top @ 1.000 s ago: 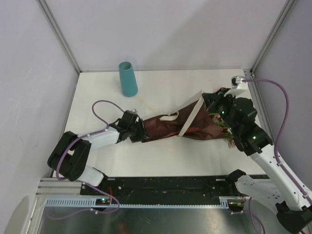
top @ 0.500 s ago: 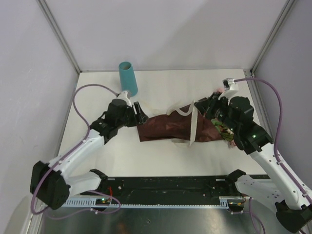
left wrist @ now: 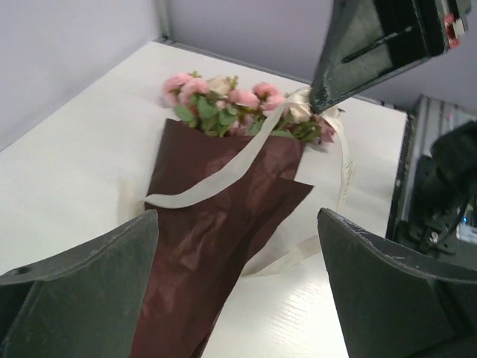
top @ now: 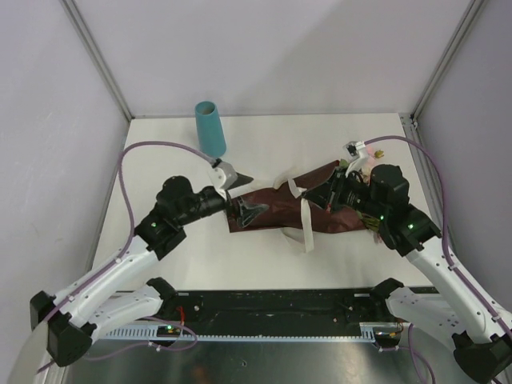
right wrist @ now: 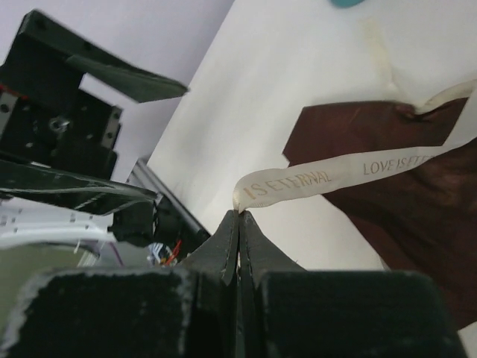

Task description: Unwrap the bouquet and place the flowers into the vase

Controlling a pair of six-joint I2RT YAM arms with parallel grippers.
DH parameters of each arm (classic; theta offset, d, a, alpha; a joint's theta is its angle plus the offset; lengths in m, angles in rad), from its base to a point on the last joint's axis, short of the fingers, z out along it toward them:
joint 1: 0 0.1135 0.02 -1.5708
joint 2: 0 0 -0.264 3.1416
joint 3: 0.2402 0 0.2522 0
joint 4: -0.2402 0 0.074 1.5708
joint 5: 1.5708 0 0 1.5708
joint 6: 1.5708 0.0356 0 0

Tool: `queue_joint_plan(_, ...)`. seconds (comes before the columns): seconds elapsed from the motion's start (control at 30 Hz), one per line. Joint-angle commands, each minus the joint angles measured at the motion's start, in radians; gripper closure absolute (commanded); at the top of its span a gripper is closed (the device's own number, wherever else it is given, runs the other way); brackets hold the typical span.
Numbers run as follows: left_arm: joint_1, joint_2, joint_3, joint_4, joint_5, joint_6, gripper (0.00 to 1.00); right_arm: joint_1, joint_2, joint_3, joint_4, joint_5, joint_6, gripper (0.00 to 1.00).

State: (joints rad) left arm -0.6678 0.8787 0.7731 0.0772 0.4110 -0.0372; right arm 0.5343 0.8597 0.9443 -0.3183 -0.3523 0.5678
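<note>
The bouquet [top: 280,210] lies flat across the middle of the frame on the white worktop [top: 272,144]. The narrow end of its dark red wrapping points left, and the flowers [left wrist: 231,104] poke out at the right end. The cream ribbon [left wrist: 223,173] trails loose across the paper and rises to the right tool [right wrist: 239,218], which is clenched with the ribbon pinched at its tips. The left tool [top: 242,194] hovers at the narrow end, released, its jaws spread wide and gripping nothing. The teal vase [top: 210,128] stands upright in the upper left, well apart from the bouquet.
</note>
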Motion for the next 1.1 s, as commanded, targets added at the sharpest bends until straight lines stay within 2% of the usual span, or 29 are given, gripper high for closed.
queue_joint_plan(0.0, -0.076, 0.063, 0.038, 0.07, 0.118, 0.169, 0.07, -0.002, -0.029, -0.012, 0.07, -0.189, -0.061, 1.0)
queue_joint_plan(0.17, -0.162, 0.138, 0.054, 0.095, 0.185, 0.283, 0.05, 0.001, -0.024, -0.013, 0.08, -0.242, -0.07, 1.0)
queue_joint_plan(0.47, -0.186, 0.285, 0.091, 0.16, 0.251, 0.341, 0.04, 0.007, -0.016, -0.012, 0.097, -0.272, -0.061, 1.0)
queue_joint_plan(0.6, -0.187, 0.31, 0.09, 0.169, 0.213, 0.38, 0.04, 0.017, -0.015, -0.013, 0.097, -0.269, -0.062, 1.0)
queue_joint_plan(0.83, -0.188, 0.256, 0.048, 0.169, 0.103, 0.472, 0.02, 0.021, -0.003, -0.013, 0.077, -0.305, -0.07, 1.0)
queue_joint_plan(1.07, -0.187, 0.289, 0.072, 0.169, 0.295, 0.493, 0.03, 0.02, 0.005, -0.013, 0.076, -0.305, -0.079, 1.0)
